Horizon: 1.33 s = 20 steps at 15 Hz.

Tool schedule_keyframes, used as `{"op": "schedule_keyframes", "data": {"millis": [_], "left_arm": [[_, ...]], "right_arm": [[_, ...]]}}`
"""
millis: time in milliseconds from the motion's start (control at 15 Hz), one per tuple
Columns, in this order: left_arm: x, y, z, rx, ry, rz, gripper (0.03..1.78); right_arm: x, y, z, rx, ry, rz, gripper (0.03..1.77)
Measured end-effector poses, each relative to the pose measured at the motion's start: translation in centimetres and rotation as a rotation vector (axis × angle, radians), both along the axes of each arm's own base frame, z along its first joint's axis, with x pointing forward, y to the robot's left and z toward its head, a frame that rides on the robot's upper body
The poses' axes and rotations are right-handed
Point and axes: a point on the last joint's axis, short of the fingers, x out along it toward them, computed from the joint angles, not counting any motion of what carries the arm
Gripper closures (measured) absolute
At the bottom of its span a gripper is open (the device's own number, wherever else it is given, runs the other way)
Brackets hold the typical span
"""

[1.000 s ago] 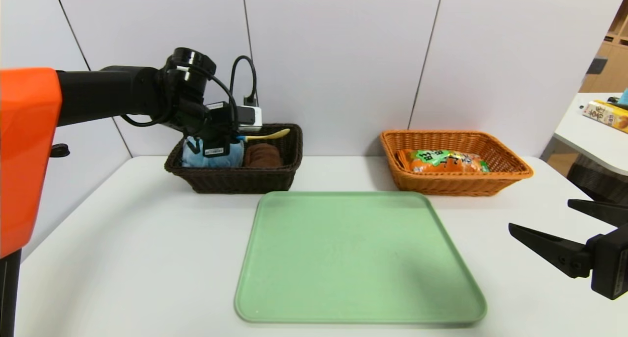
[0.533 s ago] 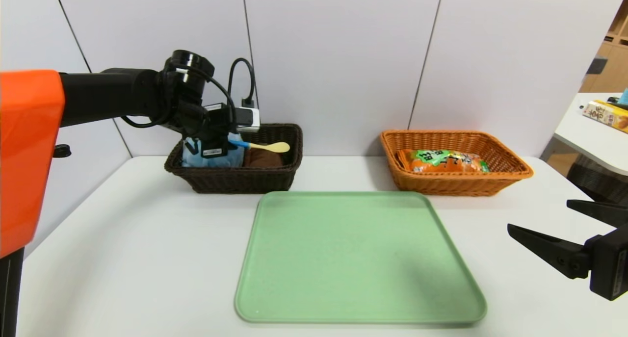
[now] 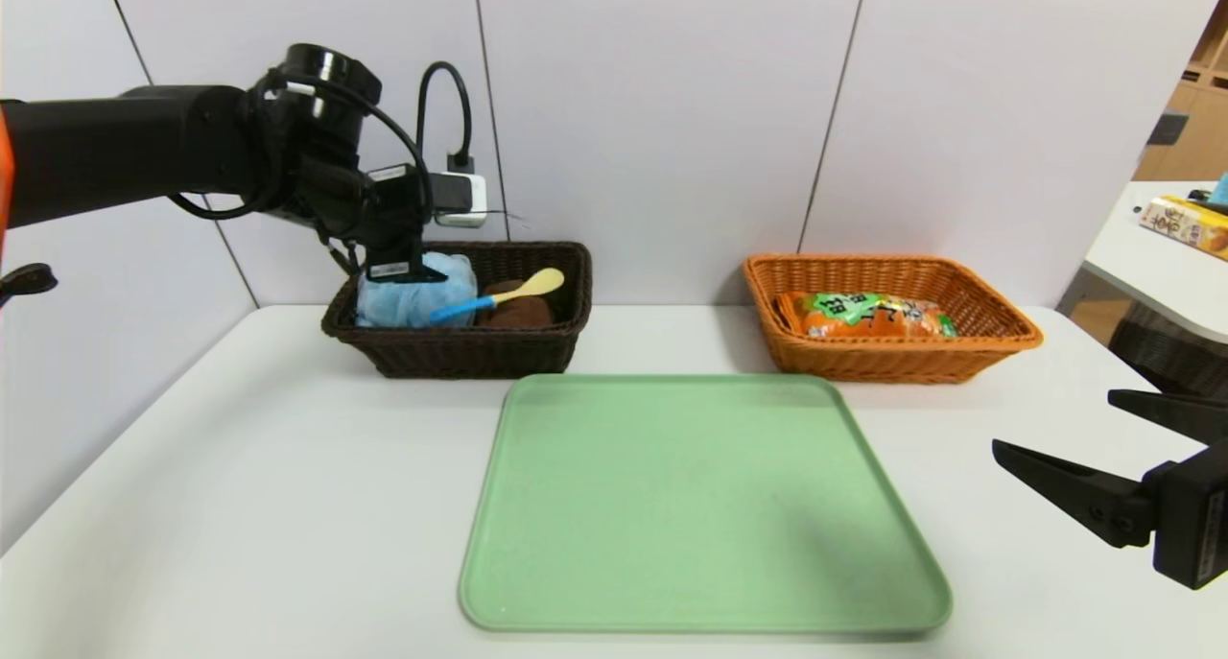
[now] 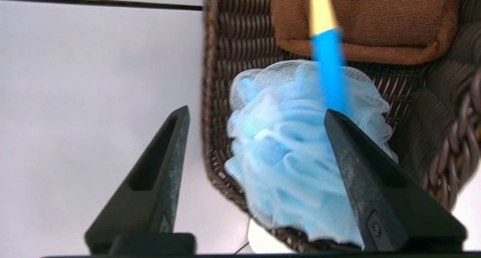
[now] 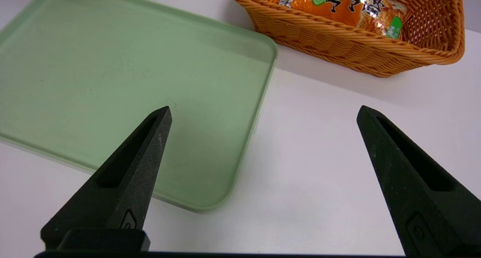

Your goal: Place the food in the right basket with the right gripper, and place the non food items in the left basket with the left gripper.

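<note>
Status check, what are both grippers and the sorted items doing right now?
Left gripper open above dark basket. Spoon, pouf, towel inside. Right gripper open, idle. Snack bag in orange basket.

The green tray [image 3: 705, 506] lies bare in mid-table, with open white table [image 3: 240, 467] on both sides. At the back, the dark basket [image 3: 460, 347] is crowded — pouf [image 3: 408, 299], towel [image 3: 518, 312], spoon [image 3: 499, 296] — under the left gripper [image 4: 255, 117], fingers apart.
</note>
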Motion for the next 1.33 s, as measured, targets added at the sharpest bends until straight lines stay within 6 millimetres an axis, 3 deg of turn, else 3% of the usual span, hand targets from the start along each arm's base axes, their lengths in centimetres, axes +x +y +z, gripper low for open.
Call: {"op": "schedule_keyframes", "data": {"millis": [200,400,600,867,1133,1333], "left_arm": [[-2.9,-0.3,2.7,-0.009,-0.039,-0.027,0.37],[-7.2,-1.3,5.7,-0.048,-0.057,-0.065,0.29],[-11.2,-2.7,8.8,-0.191,-0.078,-0.074,0.23],[-14.7,-3.0,12.2,-0.426,-0.103,-0.034,0.18],[-17.1,-2.4,14.4,-0.712,-0.074,0.079,0.15],[-19.2,-1.4,14.6,-0.875,-0.026,0.191,0.14]], "right_arm": [[0.0,0.0,-0.3,-0.003,0.008,0.001,0.10],[-0.1,0.0,-0.3,-0.006,0.009,0.000,0.10],[-0.1,0.0,-0.2,-0.011,0.003,0.006,0.10],[-0.3,-0.1,-0.1,-0.010,-0.006,0.010,0.10],[-0.6,-0.2,0.2,-0.005,-0.024,0.011,0.10],[-0.8,-0.3,0.5,0.001,-0.041,0.007,0.10]]}}
